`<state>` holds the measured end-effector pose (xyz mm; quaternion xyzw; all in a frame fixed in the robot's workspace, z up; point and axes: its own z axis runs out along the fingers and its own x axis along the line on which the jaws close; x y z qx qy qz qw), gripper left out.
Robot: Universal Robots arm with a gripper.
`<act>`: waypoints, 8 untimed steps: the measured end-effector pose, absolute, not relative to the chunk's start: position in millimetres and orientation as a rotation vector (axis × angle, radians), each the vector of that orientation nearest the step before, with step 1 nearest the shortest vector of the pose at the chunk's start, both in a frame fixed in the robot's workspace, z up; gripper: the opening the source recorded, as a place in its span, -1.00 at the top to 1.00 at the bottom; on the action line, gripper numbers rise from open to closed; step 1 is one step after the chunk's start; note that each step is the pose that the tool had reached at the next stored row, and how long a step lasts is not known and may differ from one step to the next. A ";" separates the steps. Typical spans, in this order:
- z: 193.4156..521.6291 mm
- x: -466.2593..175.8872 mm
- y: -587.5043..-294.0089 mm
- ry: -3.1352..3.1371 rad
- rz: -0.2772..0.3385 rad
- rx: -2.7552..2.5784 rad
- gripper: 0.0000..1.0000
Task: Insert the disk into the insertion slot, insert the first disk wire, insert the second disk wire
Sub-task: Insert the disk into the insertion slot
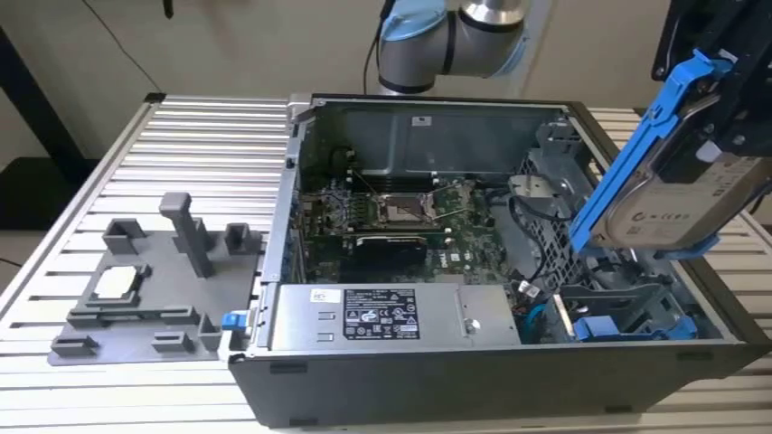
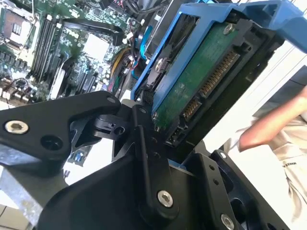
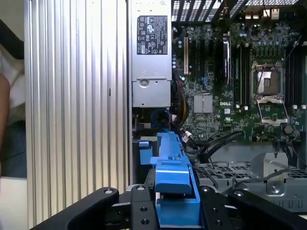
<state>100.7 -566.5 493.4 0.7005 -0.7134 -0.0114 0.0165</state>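
My gripper (image 1: 721, 136) hangs at the exterior view's right, shut on the disk (image 1: 682, 203). The disk is a silver-grey drive with a white label in a bright blue carrier (image 1: 635, 136), held tilted above the right end of the open computer case (image 1: 483, 380). In the second wrist view the disk's green underside (image 2: 201, 81) and its connectors face the camera, with a black finger (image 2: 144, 143) against its edge. The carrier's blue edge (image 3: 172, 177) sits between the fingers in the first wrist view. Below the disk lies the drive bay (image 1: 616, 303) with another blue-ended carrier (image 1: 634, 327). Blue and black wires (image 1: 531, 312) lie beside the bay.
The case holds a motherboard (image 1: 399, 217) and a silver power supply (image 1: 386, 316) along its near side. A grey fixture plate (image 1: 145, 280) with upright posts lies on the slatted table at the exterior view's left. A person's arm (image 2: 273, 124) shows beyond the disk.
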 end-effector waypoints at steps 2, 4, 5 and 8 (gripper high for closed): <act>491.5 100.7 -566.6 -2.218 -0.035 2.178 0.34; 489.5 101.1 -566.6 -2.218 -0.035 2.178 0.34; 488.4 101.4 -566.7 -2.218 -0.035 2.178 0.34; 484.8 102.9 -567.1 -2.218 -0.036 2.178 0.34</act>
